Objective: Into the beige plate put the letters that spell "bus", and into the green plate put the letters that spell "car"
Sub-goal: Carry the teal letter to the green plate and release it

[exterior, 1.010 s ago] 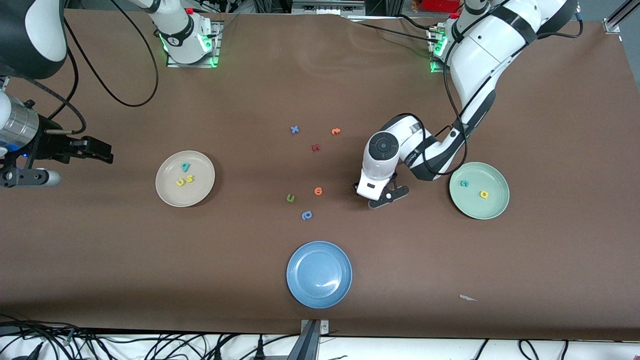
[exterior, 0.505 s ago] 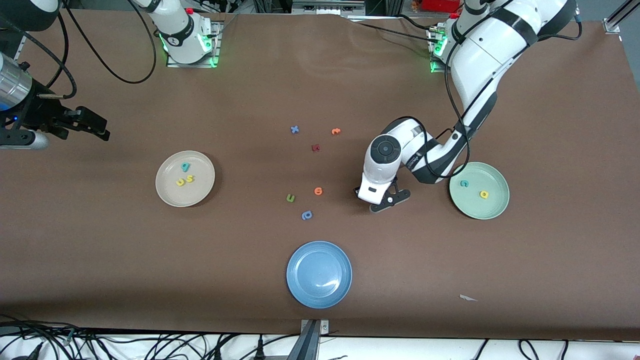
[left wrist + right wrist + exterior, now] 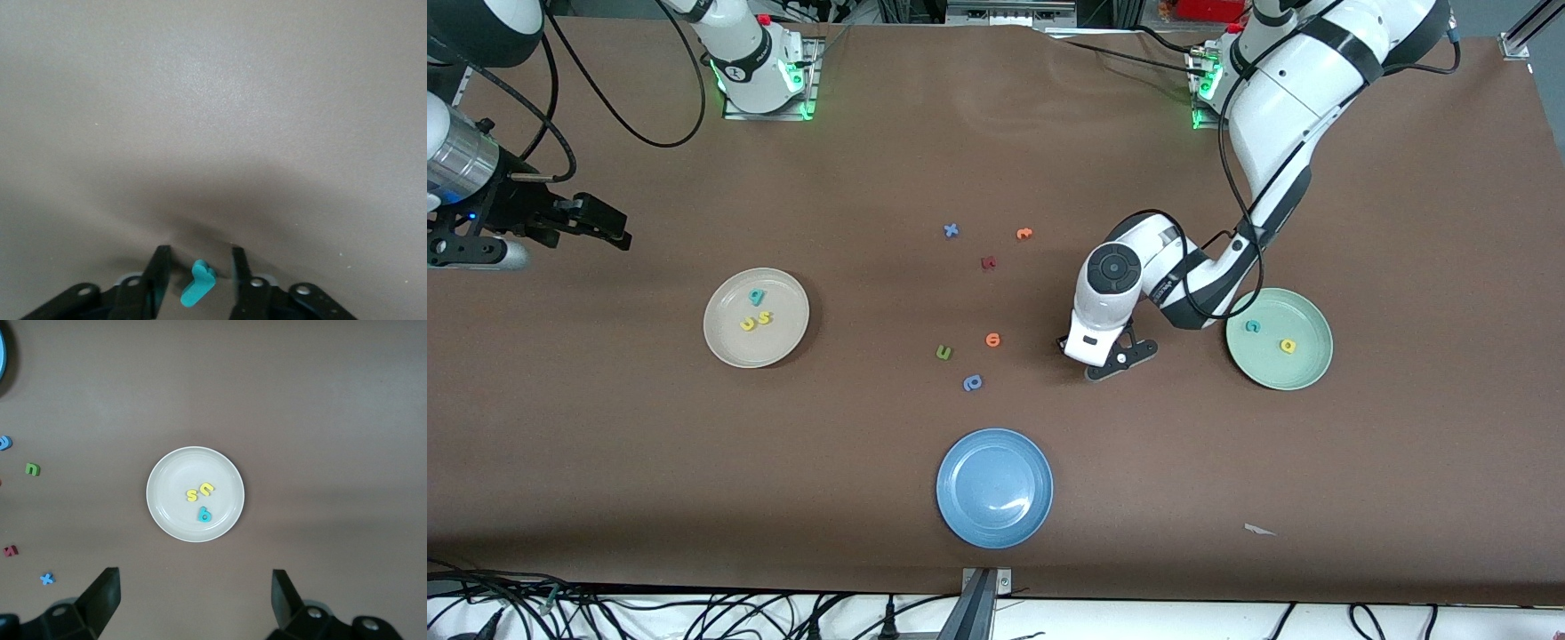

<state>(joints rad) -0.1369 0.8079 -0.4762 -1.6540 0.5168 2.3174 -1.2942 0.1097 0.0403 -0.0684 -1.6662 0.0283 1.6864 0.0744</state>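
Note:
My left gripper (image 3: pixel 1108 359) is down at the table between the stray letters and the green plate (image 3: pixel 1307 378). In the left wrist view its jaws (image 3: pixel 200 253) straddle the thin teal "r" (image 3: pixel 198 283), which lies flat with a small gap on each side. The "r" is hidden in the front view. The green plate holds the teal "c" (image 3: pixel 1252 326) and the yellow "a" (image 3: pixel 1288 346). The beige plate (image 3: pixel 725 347) holds the teal "b" (image 3: pixel 757 296), yellow "u" (image 3: pixel 748 324) and yellow "s" (image 3: pixel 764 317). My right gripper (image 3: pixel 616 236) hangs open and empty at the right arm's end of the table.
Loose letters lie mid-table: a blue "x" (image 3: pixel 951 230), two orange ones (image 3: pixel 1024 234) (image 3: pixel 993 340), a dark red one (image 3: pixel 988 262), a green u-shaped one (image 3: pixel 943 353) and a blue round one (image 3: pixel 972 383). A blue plate (image 3: pixel 994 487) sits nearest the front camera. A white scrap (image 3: pixel 1258 530) lies near the front edge.
The left gripper's jaws have narrowed around the teal "r" and the hand shifted slightly. The right gripper moved away from the beige plate, toward the robots' bases.

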